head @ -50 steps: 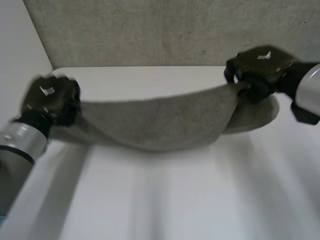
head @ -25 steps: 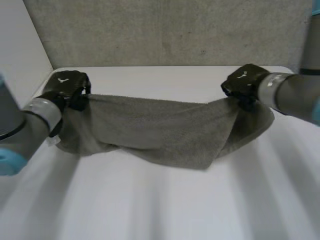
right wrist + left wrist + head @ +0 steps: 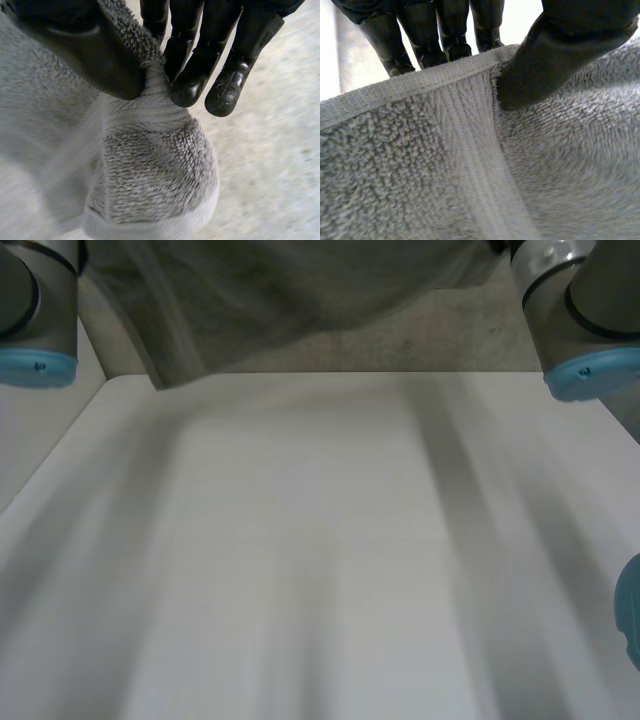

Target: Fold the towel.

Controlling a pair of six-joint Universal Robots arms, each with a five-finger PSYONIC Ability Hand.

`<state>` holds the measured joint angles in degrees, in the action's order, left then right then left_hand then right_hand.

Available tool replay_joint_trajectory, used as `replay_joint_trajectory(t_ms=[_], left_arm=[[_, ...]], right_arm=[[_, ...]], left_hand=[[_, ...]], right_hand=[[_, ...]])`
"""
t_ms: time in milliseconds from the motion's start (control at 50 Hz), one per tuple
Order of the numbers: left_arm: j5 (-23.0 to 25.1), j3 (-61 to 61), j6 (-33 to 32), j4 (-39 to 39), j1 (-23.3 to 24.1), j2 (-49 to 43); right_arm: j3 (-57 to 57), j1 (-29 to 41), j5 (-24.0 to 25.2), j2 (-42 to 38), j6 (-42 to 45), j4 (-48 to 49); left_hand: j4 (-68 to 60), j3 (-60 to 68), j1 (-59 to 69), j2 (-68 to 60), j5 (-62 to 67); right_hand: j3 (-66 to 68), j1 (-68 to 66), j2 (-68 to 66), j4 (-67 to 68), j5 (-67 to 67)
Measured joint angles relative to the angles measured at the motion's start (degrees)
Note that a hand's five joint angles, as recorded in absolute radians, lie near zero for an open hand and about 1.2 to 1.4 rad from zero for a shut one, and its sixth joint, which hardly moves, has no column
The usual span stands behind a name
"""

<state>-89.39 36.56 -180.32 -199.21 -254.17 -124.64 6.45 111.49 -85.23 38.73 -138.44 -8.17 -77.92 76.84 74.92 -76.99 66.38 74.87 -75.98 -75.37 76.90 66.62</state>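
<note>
The grey towel [image 3: 270, 290] hangs high above the white table [image 3: 320, 560], stretched between my two arms, with its lower edge sagging toward the left. In the left wrist view my left hand [image 3: 560, 45] pinches the towel's hemmed edge [image 3: 420, 165] between its thumb and its fingers [image 3: 430, 35]. In the right wrist view my right hand [image 3: 85, 50] pinches a bunched corner of the towel [image 3: 155, 170] between thumb and fingertips [image 3: 200, 70]. The left arm [image 3: 35, 300] and the right arm [image 3: 580, 310] reach up past the head view's upper edge.
A speckled grey wall [image 3: 450, 335] stands behind the table's far edge. The tabletop below the towel is bare white.
Both hands have carried the towel up and toward the camera. It hung lower over the far part of the table; now it hangs high.
</note>
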Motion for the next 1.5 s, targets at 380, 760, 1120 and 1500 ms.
replay_joint_trajectory(t_ms=[380, 760, 1120, 1500], left_arm=[[5.23, 44.48, -10.02, -2.51, -0.68, -1.91], [5.52, 59.05, -17.78, -5.4, -0.69, 6.54], [5.36, 62.03, -17.61, -8.65, -0.66, 7.04], [5.31, 62.19, -17.61, -8.54, -1.28, 7.02]], right_arm=[[29.75, -2.55, 10.79, -1.01, 4.36, -27.37], [50.11, -4.48, 14.12, 16.04, -6.79, -22.51], [38.81, -4.49, 11.32, 3.09, -10.18, -22.7], [38.4, -4.82, 5.24, -1.52, -10.85, -21.65]], left_hand=[[0.0, 0.0, 0.18, -0.15, 0.48], [0.0, 0.0, 0.19, -0.15, 0.48], [0.0, 0.0, 0.19, -0.15, 0.48], [0.0, 0.0, 0.19, -0.15, 0.48]], right_hand=[[0.0, 0.29, 0.19, -0.54, -0.53], [-60.79, 62.66, 61.25, -62.11, -63.06], [-60.66, 62.11, 61.13, -62.05, -62.91], [-5.22, 5.06, 5.26, -7.03, -6.4]])
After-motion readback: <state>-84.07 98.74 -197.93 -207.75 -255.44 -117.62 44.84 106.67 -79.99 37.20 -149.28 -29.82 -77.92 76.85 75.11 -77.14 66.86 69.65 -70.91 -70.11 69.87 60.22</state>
